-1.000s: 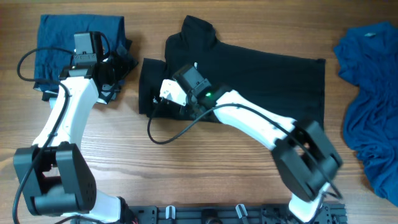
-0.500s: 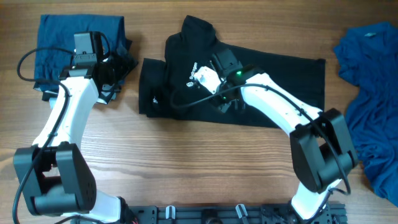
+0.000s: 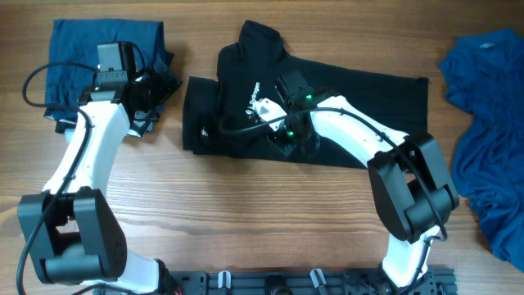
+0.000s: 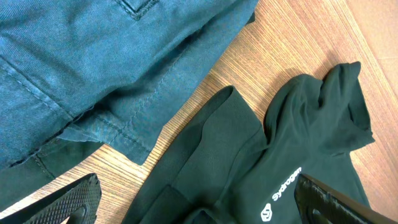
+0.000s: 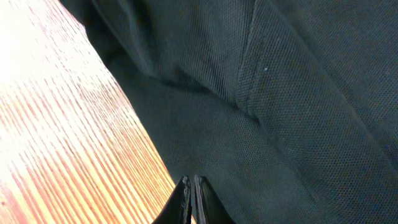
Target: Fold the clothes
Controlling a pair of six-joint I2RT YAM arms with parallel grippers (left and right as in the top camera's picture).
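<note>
**Count**
- Black shirt [image 3: 360, 106]: one.
- Blue garments: two, a folded blue garment [image 3: 78, 57] and a crumpled blue garment [image 3: 491, 123].
- Arms: two, on one wooden table [image 3: 246, 221].

**Black shirt**
- It lies at the middle of the table, between the two blue garments and apart from both.
- Its body is spread flat toward the right, one sleeve points to the far edge, and one sleeve is folded at its left end.
- It is short-sleeved, of fine knit, with white logo marks [image 3: 252, 97] on the chest.

**Blue garments**
- The folded one is at the far left.
- The crumpled one is at the right edge.

**Grippers**
- The left gripper [image 4: 196, 193] is spread wide and empty. It hangs over the near corner of the folded blue garment.
- The right gripper [image 5: 191, 198] has its fingers pressed together at the shirt's near edge. Whether fabric is pinched cannot be told.
</note>
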